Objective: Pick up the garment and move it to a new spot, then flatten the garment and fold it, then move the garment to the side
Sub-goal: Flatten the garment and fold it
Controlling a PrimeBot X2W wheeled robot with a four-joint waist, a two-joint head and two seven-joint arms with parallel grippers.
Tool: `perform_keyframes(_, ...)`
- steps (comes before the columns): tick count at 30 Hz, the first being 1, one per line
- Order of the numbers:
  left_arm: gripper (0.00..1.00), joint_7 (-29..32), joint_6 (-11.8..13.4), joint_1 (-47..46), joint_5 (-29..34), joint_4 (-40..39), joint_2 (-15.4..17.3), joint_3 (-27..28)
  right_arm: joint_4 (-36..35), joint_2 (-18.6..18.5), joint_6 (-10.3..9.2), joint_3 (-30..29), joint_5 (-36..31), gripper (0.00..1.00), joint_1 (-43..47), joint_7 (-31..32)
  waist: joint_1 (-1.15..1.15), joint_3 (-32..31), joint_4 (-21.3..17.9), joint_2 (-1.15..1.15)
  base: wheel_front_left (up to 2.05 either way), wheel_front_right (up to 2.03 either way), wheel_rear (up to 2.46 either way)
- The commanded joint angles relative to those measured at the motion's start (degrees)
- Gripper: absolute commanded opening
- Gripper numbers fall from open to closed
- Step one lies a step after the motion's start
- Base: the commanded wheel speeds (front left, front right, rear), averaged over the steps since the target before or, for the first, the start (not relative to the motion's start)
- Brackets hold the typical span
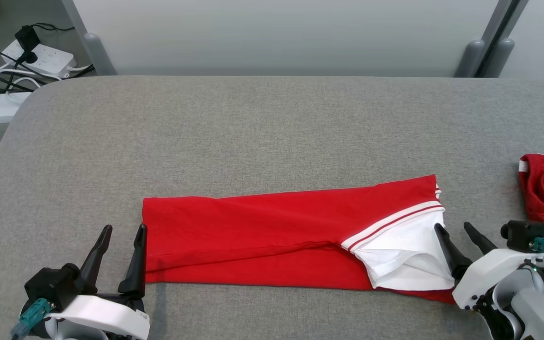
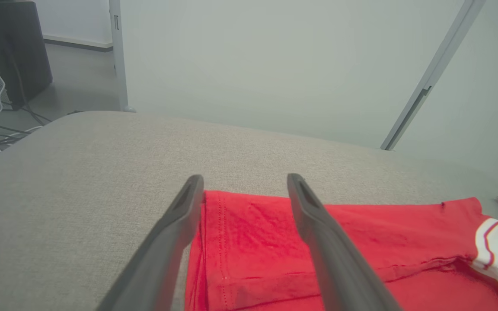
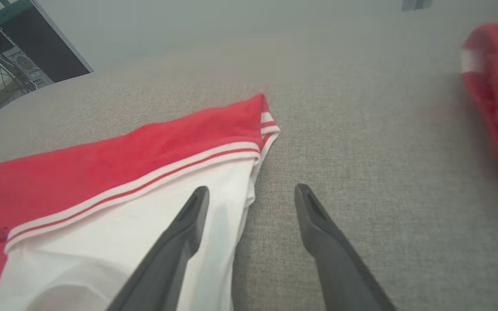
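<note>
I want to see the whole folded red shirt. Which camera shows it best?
The head view: there the folded red shirt shows end to end on the grey table, from plain red end to white striped end. The left wrist view shows mostly the plain red end, the right wrist view mostly the white end.

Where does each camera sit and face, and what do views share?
Head: on the head, looking down at the folded red-and-white cloth garment on a grey fabric table; left gripper, right gripper show.
Left wrist: along the left fingers, over the garment's red hem.
Right wrist: along the right fingers, over its white end.
Shared: all three show the garment.
</note>
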Motion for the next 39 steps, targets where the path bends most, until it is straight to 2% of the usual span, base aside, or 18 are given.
perform_keyframes(1,1.00,-0.8,-0.3,-0.9,0.6,-1.4,0.8,2.6,-0.3,-0.4,0.24,-0.2,-0.8,1.00,1.0,-0.8,0.00,0.1,0.2,0.00,0.00,0.00,0.00)
perform_keyframes(8,1.00,-0.8,-2.6,-0.9,3.4,-0.3,-2.1,5.1,4.7,2.9,0.24,-1.7,-1.5,1.00,1.5,-0.8,0.00,0.5,1.4,0.00,0.00,0.00,0.00)
perform_keyframes(14,1.00,-0.8,-4.0,-1.4,5.1,0.2,-3.3,6.3,6.5,4.8,0.24,0.0,0.3,1.00,0.8,-0.7,0.00,0.6,2.1,0.00,0.00,0.00,0.00)
perform_keyframes(18,1.00,-0.8,-4.7,-1.5,6.0,0.5,-3.9,7.1,6.4,5.7,0.24,1.6,2.5,0.91,0.4,0.2,0.00,0.6,2.4,0.00,0.00,0.00,0.00)
perform_keyframes(21,1.00,-0.8,-5.2,-1.5,6.4,0.8,-4.3,7.6,6.4,6.1,0.24,2.7,4.3,0.75,0.3,1.0,0.00,0.5,2.7,0.00,0.00,0.00,0.00)
perform_keyframes(22,1.00,-0.8,-5.3,-1.5,6.6,0.8,-4.4,7.8,6.4,6.1,0.24,3.1,4.7,0.72,0.2,1.3,0.00,0.5,2.8,0.00,0.00,0.00,0.00)
perform_keyframes(23,1.00,-0.8,-5.5,-1.5,6.8,0.9,-4.5,7.9,6.2,6.2,0.24,3.5,5.3,0.58,0.2,1.5,0.00,0.5,2.9,0.00,0.00,0.00,0.00)
perform_keyframes(24,1.00,-0.8,-5.6,-1.5,6.9,0.9,-4.6,8.1,6.1,6.3,0.24,3.8,6.1,0.49,0.2,1.9,0.00,0.5,2.9,0.00,0.00,0.00,0.00)
perform_keyframes(25,1.00,-0.8,-5.7,-1.6,7.1,1.0,-4.6,8.2,5.8,6.4,0.24,4.3,6.6,0.47,0.2,2.1,0.00,0.5,3.0,0.00,0.00,0.00,0.00)
perform_keyframes(26,1.00,-0.8,-5.8,-1.6,7.3,1.0,-4.7,8.4,5.6,6.4,0.24,4.7,7.1,0.38,0.1,2.1,0.00,0.5,3.1,0.00,0.00,0.00,0.00)
perform_keyframes(27,1.00,-0.8,-5.9,-1.6,7.5,1.0,-4.8,8.5,5.2,6.4,0.24,4.9,7.8,0.21,0.0,2.1,0.00,0.5,3.2,0.00,0.00,0.00,0.00)
perform_keyframes(28,1.00,-0.8,-6.0,-1.6,7.7,1.0,-4.9,8.6,4.9,6.4,0.24,5.3,8.3,0.00,-0.1,2.1,0.00,0.5,3.2,0.00,0.00,0.00,0.00)
perform_keyframes(33,1.00,-0.8,-6.4,-1.5,8.2,1.2,-5.2,9.2,3.8,5.4,0.24,6.4,10.2,0.00,-0.7,1.2,0.00,0.4,3.2,0.00,0.00,0.00,0.00)
perform_keyframes(39,1.00,-0.8,-6.7,-1.4,8.4,1.5,-5.5,10.0,3.2,3.1,0.24,4.9,11.4,0.00,-1.9,-0.4,0.00,0.5,2.5,0.00,0.00,0.00,0.00)
